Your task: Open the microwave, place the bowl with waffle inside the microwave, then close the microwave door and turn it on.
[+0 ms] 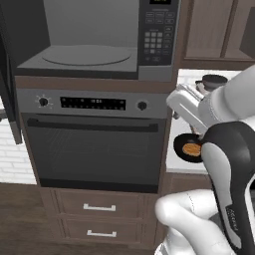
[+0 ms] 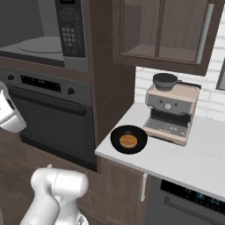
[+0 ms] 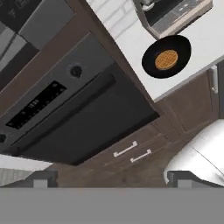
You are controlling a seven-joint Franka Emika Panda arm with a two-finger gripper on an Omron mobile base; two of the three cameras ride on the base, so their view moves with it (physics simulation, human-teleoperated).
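Note:
The microwave (image 1: 89, 55) stands open above the oven, its grey cavity and glass turntable showing and the keypad at its right. The microwave door (image 1: 9, 84) is swung out to the far left, seen edge-on. On the white counter's near left corner sits the bowl with waffle (image 2: 128, 139), a black bowl (image 3: 166, 57) that also shows behind the arm as the bowl (image 1: 189, 148). My gripper (image 3: 111, 178) is open and empty. It hangs in the air in front of the oven's right side, left of the bowl and well apart from it.
The black-glass oven (image 1: 94, 149) with knobs and a bar handle sits under the microwave, with two drawers (image 1: 99, 208) below it. A beige-and-steel coffee machine (image 2: 171, 114) stands just behind the bowl on the counter (image 2: 197, 162). Wall cabinets (image 2: 167, 30) hang above.

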